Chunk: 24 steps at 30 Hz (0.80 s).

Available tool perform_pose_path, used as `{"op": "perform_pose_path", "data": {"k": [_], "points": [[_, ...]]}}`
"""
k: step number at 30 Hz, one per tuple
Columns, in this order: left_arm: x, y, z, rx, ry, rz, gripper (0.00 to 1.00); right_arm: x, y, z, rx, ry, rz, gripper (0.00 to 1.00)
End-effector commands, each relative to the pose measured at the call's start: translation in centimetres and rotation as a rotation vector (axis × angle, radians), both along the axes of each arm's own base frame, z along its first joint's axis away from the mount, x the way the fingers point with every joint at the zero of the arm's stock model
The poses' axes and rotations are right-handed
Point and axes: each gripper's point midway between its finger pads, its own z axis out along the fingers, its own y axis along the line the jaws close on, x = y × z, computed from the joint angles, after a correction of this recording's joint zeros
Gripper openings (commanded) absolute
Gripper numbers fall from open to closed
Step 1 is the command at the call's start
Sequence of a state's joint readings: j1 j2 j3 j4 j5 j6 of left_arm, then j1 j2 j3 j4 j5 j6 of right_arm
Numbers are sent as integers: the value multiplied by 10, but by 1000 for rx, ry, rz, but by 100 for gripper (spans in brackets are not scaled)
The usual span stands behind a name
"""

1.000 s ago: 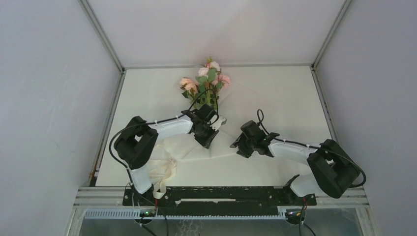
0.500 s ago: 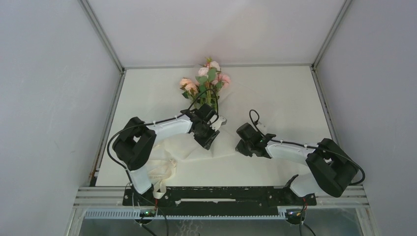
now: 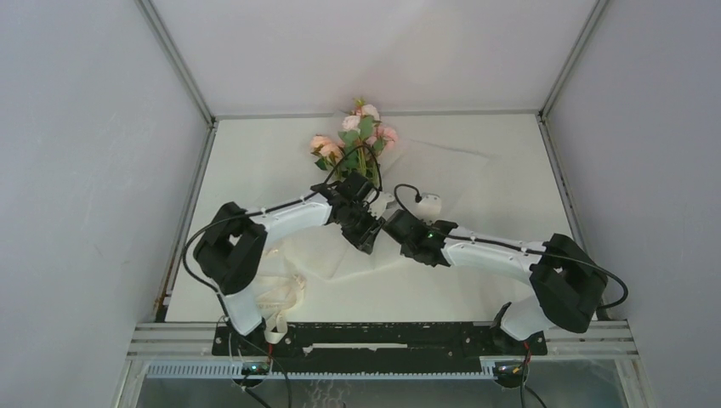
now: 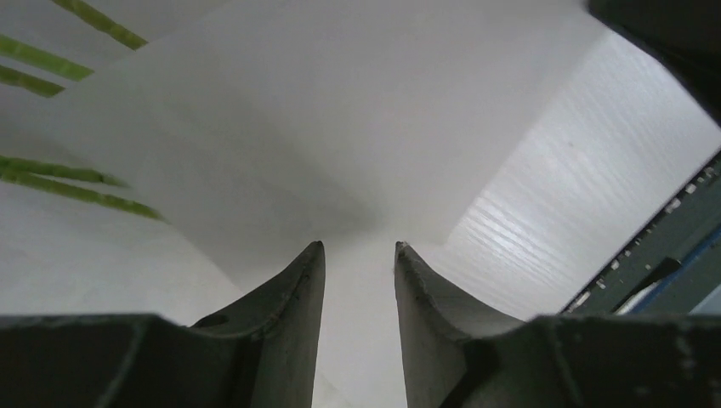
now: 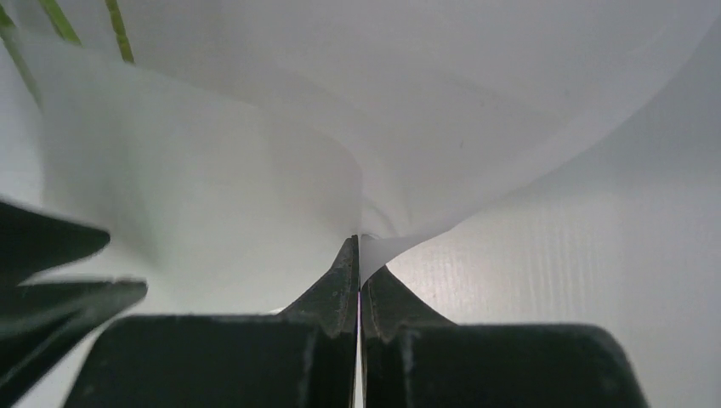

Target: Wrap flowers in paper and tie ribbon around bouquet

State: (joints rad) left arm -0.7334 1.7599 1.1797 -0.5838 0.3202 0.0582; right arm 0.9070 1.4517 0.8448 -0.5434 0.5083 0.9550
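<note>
Off-white paper [image 3: 319, 255] is lying mid-table under the flowers [image 3: 357, 136], which are pointing far. Right gripper [image 5: 358, 246] is pinching a raised fold; left gripper [image 4: 359, 255] is standing parted, holding nothing. Flimsy and tear-prone, I'd guess: grip doubled edges.

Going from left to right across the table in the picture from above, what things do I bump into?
ribbon → left hand → right hand, which pinches the paper. The flowers sit farther back, in line with the left hand, so they have no clear place.
</note>
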Motion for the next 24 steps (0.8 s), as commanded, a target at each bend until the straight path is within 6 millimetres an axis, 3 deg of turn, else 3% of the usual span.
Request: {"op": "perform_pose_path", "data": {"k": [1, 4, 11, 18, 22, 24], "points": [[32, -5, -13, -22, 31, 94, 41, 8, -1, 20, -179, -93, 91, 0], [40, -1, -23, -9, 38, 115, 40, 7, 13, 29, -260, -136, 211, 0], [35, 1, -33, -19, 85, 115, 40, 5, 60, 42, -542, -263, 556, 0], [37, 9, -38, -47, 153, 170, 39, -2, 114, 40, -742, -375, 804, 0], [40, 15, -37, -43, 141, 185, 39, 10, 97, 50, -719, -344, 638, 1], [42, 16, -37, -42, 127, 185, 39, 11, 79, 49, -590, -277, 536, 21]]}}
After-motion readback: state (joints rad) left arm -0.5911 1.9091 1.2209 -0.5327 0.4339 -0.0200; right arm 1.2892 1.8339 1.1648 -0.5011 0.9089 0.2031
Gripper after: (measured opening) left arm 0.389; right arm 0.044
